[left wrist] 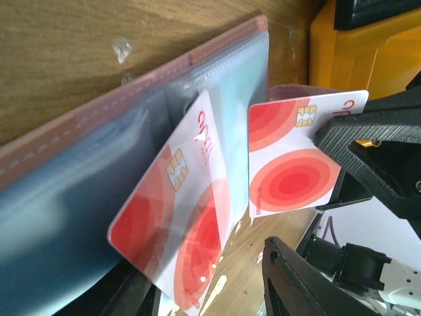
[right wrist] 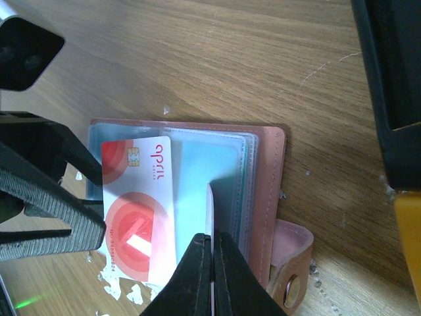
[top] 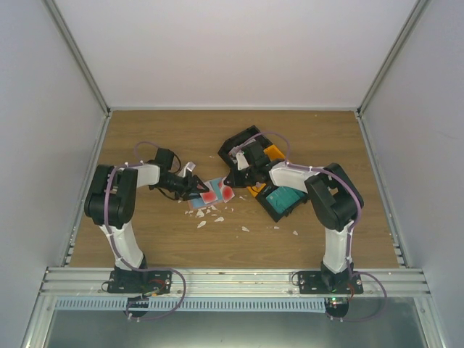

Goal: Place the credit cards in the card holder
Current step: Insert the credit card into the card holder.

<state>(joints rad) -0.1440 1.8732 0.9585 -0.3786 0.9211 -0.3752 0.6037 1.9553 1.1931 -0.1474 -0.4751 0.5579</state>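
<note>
The salmon-pink card holder (top: 215, 191) lies open on the table, its light blue pockets up; it also shows in the right wrist view (right wrist: 266, 191) and the left wrist view (left wrist: 79, 164). One red-and-white credit card (right wrist: 137, 210) rests on its left page, partly under a clear pocket sheet (left wrist: 172, 227). My right gripper (right wrist: 212, 242) is shut on a second red-and-white card (left wrist: 289, 158), held edge-down over the pockets (right wrist: 210, 210). My left gripper (left wrist: 204, 289) is open, its fingers (right wrist: 49, 197) at the card lying on the holder.
A black bin with teal cards (top: 283, 197) sits right of the holder, with an orange bin (top: 272, 154) and another black bin (top: 243, 141) behind. Small white scraps (top: 217, 214) lie on the wood in front of the holder. Grey walls enclose the table.
</note>
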